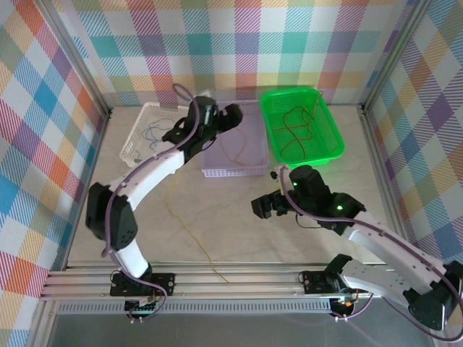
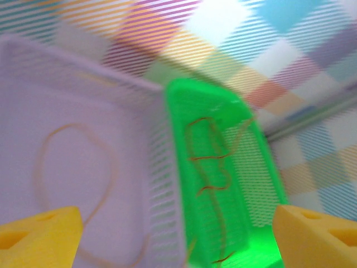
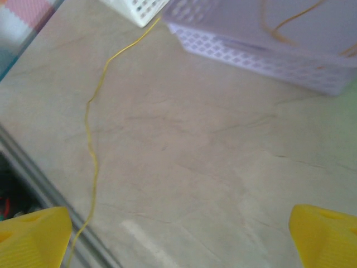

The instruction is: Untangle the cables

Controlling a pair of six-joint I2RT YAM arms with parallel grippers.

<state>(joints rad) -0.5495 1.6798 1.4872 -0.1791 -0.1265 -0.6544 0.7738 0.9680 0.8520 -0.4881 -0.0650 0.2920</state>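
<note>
- Above the far end of the lilac basket point(image 1: 233, 173): left gripper point(image 2: 178, 243), yellow fingertips point(image 2: 39, 237) spread wide, nothing between.
- Inside the lilac basket: orange cable point(image 1: 243, 148), in a loose loop on its floor.
- Right beside the lilac basket, on its right: green basket point(image 1: 334, 144), red cable point(image 1: 295, 131) inside.
- Left of the lilac basket: white basket point(image 1: 132, 148), thin blue and green cables point(image 1: 152, 132) inside.
- From the lilac basket's near-left corner toward the near rail: yellow cable point(image 3: 87, 114), flat on the table point(image 1: 239, 231).
- Nearer than the lilac basket, off its right corner: right gripper point(image 1: 265, 205), fingers fully parted, empty.
</note>
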